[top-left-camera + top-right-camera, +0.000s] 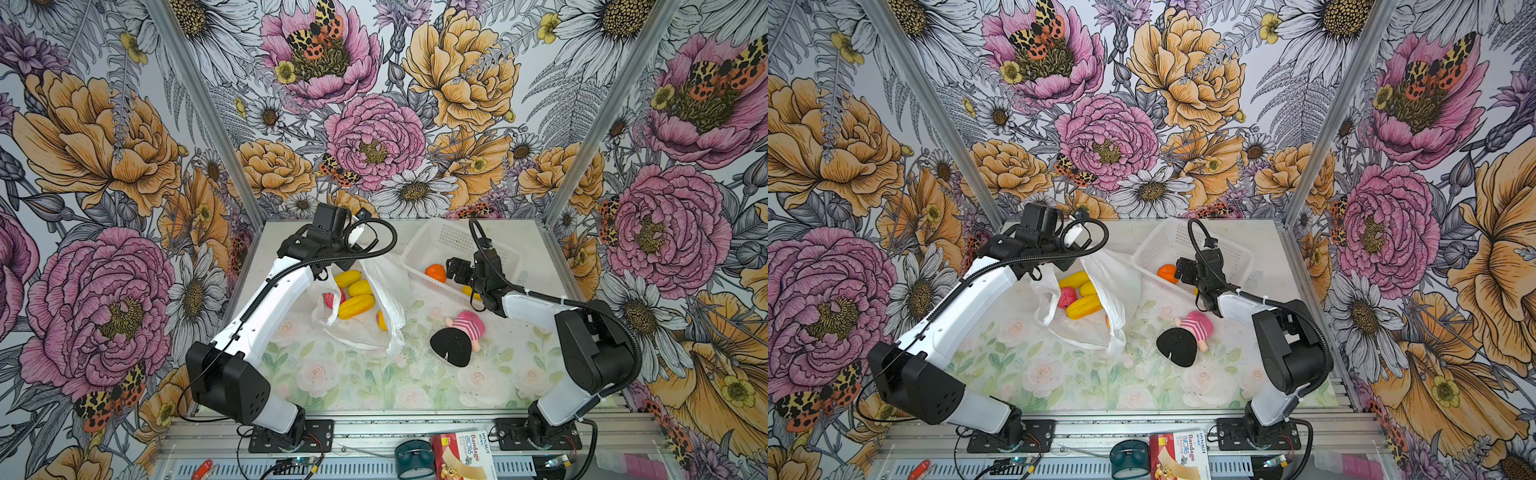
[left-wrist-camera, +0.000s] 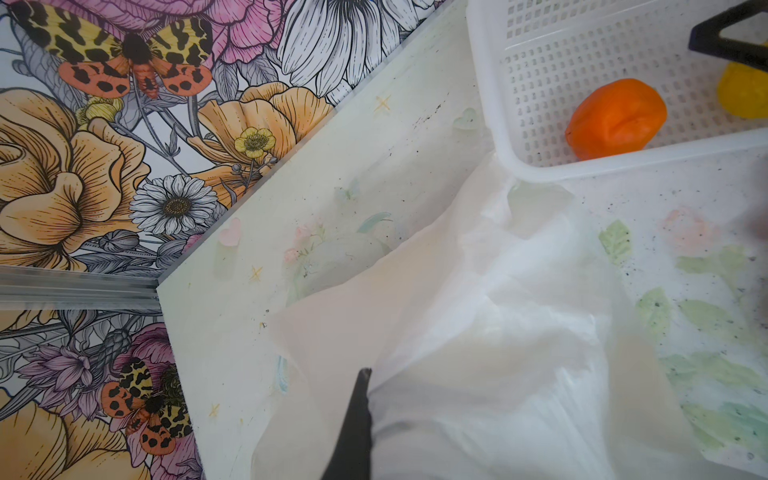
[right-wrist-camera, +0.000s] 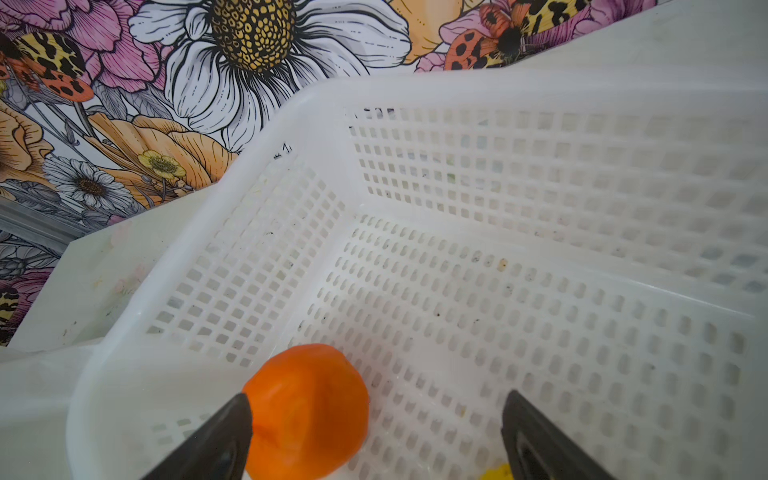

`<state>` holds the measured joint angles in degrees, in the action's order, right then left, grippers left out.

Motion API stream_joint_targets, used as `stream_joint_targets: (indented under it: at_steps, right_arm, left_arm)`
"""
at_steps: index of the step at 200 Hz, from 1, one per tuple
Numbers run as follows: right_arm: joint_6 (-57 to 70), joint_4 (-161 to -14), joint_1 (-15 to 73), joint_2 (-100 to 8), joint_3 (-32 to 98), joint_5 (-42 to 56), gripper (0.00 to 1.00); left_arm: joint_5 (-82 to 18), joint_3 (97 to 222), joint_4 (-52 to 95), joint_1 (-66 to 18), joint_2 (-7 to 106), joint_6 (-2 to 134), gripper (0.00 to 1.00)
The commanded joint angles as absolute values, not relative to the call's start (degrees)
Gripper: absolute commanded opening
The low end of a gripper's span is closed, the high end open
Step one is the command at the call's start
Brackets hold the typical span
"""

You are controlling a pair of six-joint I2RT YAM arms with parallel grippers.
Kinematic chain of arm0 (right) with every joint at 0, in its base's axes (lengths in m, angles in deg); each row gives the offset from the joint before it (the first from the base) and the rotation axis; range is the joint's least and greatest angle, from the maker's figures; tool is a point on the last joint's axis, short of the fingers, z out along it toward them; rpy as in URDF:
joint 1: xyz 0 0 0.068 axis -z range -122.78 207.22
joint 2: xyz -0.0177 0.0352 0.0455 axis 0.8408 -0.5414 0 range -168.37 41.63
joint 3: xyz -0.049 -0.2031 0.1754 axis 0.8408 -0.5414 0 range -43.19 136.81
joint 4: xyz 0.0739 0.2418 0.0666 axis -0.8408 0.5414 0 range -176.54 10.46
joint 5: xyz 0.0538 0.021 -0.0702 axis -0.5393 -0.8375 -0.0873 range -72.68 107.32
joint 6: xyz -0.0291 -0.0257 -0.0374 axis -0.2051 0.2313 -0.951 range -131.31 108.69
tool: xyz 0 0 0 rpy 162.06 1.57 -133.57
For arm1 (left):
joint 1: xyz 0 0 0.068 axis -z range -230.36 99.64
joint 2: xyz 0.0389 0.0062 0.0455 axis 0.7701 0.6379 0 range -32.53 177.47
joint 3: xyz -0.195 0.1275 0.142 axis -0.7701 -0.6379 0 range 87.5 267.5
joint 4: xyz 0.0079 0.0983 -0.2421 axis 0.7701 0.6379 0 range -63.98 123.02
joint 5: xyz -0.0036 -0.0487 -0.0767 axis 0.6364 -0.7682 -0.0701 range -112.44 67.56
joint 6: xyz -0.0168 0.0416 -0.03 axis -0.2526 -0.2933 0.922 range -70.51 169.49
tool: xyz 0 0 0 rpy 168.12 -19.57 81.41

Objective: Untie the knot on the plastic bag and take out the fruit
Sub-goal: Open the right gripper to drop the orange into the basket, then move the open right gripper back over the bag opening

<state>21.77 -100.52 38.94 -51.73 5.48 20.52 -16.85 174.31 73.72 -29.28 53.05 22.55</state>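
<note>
The plastic bag (image 1: pixel 388 307) lies open on the table in both top views, one side lifted. Inside it are yellow oblong fruit (image 1: pixel 356 306) and a pink-red fruit (image 1: pixel 330 300). My left gripper (image 2: pixel 368 374) is shut on the bag's thin film (image 2: pixel 478 332) and holds that edge up. The knot is out of view. My right gripper (image 3: pixel 378 399) hangs open over the white basket (image 3: pixel 316 137). An orange fruit (image 3: pixel 307 411) lies in the basket beside one finger (image 3: pixel 224 436), not gripped. A yellow fruit (image 2: pixel 744 95) lies in the basket under that gripper.
A pink-striped doll (image 1: pixel 469 328) with black hair lies on the mat to the right of the bag. The basket (image 1: pixel 436 237) stands at the back right. A bandage box (image 1: pixel 463 455) and a teal roll (image 1: pixel 413 457) sit on the front rail.
</note>
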Motion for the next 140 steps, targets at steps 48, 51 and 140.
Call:
stream_joint_targets:
  at_steps: [48, 51, 140]
  right_arm:
    - [18.58, -110.66, 30.25, -32.29, -3.49, 19.64, 0.93]
    - [17.95, -111.12, 29.04, -31.66, -3.58, 19.72, 0.94]
    - [11.35, -126.06, -4.52, -37.61, -2.64, 35.99, 0.99]
  left_arm:
    - [-17.09, 174.74, 72.64, -30.31, 51.98, 23.58, 0.0]
    - [-17.09, 174.74, 72.66, -30.37, 52.01, 23.66, 0.0]
    - [-17.14, 174.97, 72.63, -31.13, 52.02, 24.38, 0.0]
